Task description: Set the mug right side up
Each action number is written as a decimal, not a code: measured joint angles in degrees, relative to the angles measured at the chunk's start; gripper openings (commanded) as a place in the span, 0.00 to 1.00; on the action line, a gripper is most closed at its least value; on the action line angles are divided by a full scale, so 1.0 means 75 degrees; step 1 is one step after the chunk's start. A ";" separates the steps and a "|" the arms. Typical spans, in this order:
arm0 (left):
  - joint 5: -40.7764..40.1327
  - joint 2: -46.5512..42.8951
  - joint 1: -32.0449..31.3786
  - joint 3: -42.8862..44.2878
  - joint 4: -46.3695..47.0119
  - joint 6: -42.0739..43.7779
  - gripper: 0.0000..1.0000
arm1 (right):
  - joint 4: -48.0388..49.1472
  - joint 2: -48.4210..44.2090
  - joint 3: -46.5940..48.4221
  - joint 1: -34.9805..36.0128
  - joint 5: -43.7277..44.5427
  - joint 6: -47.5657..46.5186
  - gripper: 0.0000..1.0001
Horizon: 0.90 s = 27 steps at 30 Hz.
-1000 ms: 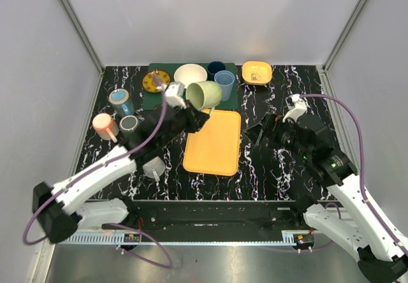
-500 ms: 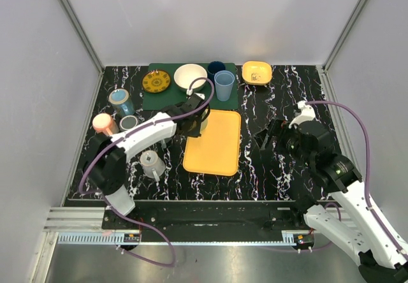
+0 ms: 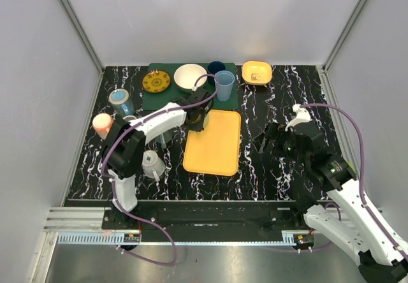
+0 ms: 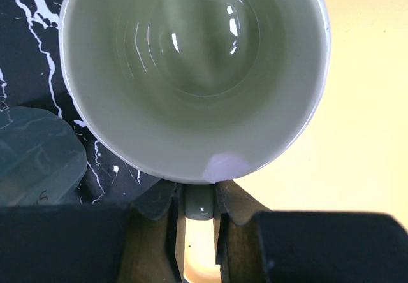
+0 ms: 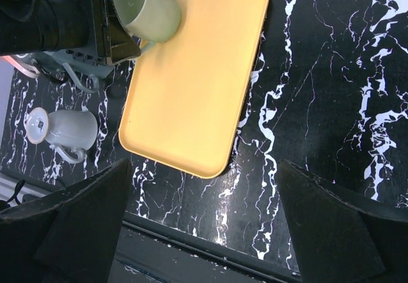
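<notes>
Left claw (image 4: pixel 199 197) pinches the mug (image 4: pixel 191 72) by its handle, seemingly upright at the tray's (image 5: pixel 197 85) far-left corner; next, seat it flat and release, right claw (image 5: pixel 201 232) gaping idle.

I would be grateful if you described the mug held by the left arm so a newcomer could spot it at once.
Find the orange-yellow rectangular tray in the middle of the black marbled table. At its far left corner the left gripper pinches the handle of a glossy pale green mug. Unlike the pale grey mug left of the tray, it is green and gripped.
</notes>
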 measured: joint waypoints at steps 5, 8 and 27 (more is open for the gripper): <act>0.0166 0.0198 0.0015 0.0178 0.0009 0.0015 0.00 | 0.0012 0.0035 -0.0119 0.0000 0.0000 -0.0017 1.00; 0.0219 0.0350 0.0015 0.0271 0.0085 0.0035 0.00 | 0.0023 0.0090 -0.0163 0.0000 0.0000 -0.0058 1.00; -0.1061 -0.1306 -0.0283 0.0003 0.0198 -0.0052 0.99 | 0.0090 0.0105 -0.0251 0.0000 0.0000 -0.0131 1.00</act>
